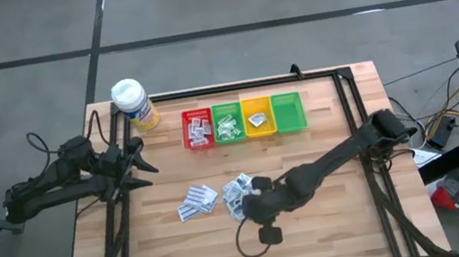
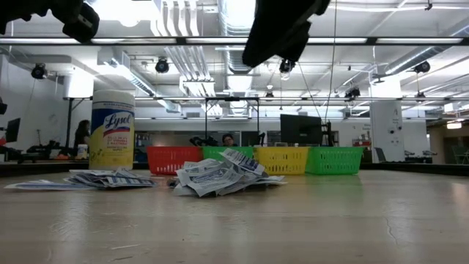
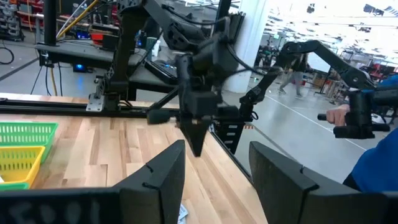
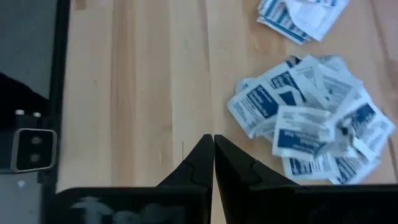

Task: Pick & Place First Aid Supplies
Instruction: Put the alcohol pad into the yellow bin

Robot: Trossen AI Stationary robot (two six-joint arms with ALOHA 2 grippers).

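We see right gripper (image 4: 213, 163) closed, empty, lower centre beside packet pile (image 1: 239, 191). Left gripper (image 3: 214, 171) open at left edge, seemingly empty.

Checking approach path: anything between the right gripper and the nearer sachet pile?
Nothing. The right wrist view shows bare wood between the shut right gripper and the blue-print sachet pile; the high view agrees.
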